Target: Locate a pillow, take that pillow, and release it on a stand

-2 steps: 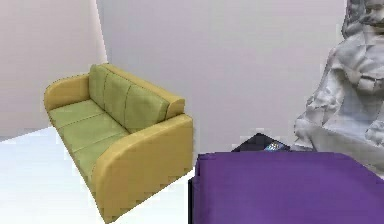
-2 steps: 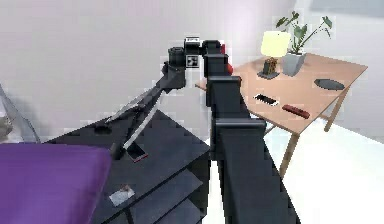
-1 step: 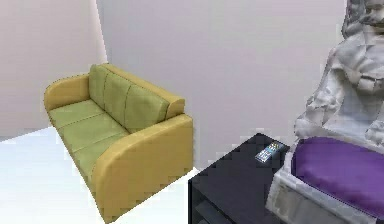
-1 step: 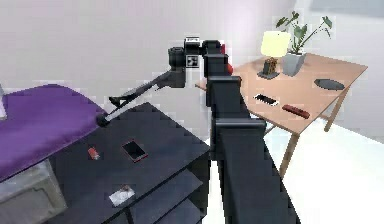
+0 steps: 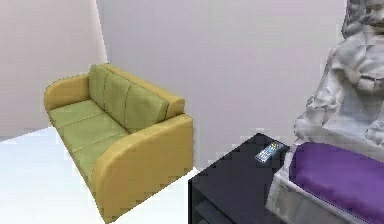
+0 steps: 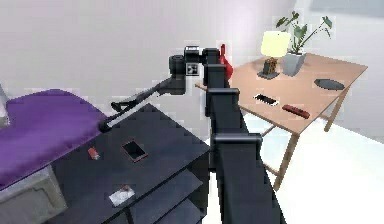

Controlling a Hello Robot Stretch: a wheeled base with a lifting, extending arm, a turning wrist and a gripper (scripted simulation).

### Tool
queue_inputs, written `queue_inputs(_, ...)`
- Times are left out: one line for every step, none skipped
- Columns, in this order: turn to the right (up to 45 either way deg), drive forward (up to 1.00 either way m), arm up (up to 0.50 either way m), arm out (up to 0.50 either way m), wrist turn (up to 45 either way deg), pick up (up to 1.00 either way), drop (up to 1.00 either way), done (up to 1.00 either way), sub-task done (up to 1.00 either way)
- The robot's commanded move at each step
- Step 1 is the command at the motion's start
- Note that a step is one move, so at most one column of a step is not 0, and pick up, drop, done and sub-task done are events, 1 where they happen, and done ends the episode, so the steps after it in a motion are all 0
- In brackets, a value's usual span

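Progress: pillow judged located, not yet taken | Item: purple pillow [image 6: 40,115] is seen lying on white base [image 6: 28,188], just beside black stand [image 6: 160,140] | Tool: gripper [image 6: 113,105] is placed near pillow's edge; jaw state and hold cannot be told | Outstanding: grasp, release on stand

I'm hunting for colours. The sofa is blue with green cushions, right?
Not quite. The sofa is yellow, not blue; its cushions are green, as you said. The forward view shows it.
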Motion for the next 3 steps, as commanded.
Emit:
queue_inputs(0.0,0.0,-0.32,0.0,0.0,0.0,0.0,0.0,0.0)
queue_inputs(0.0,0.0,0.0,0.0,0.0,0.0,1.0,0.0,0.0)
queue_inputs(0.0,0.0,0.02,0.0,0.0,0.0,0.0,0.0,0.0)
